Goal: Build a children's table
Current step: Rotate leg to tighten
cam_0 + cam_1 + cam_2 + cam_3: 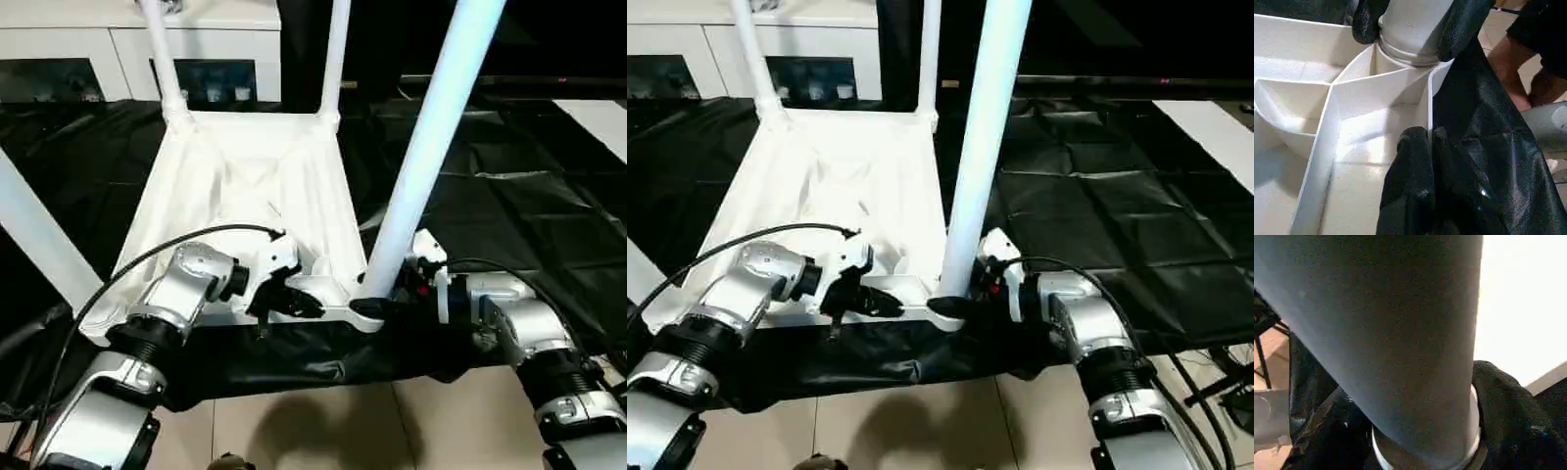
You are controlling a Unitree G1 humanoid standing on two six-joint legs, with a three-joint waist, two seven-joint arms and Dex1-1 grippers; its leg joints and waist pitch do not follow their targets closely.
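Observation:
The white tabletop lies upside down on a black sheet, its ribbed underside facing up. Two legs stand in the far corner sockets. A third leg rises at the near left. The fourth leg stands in the near right socket. My right gripper is shut around this leg's base, with one finger showing against it. My left gripper is shut on the tabletop's near rim, just beside that socket.
The black sheet covers the work table under and to the right of the tabletop. A white cabinet with glass doors stands behind. Tiled floor lies near my body. Part of a person shows beyond my right forearm.

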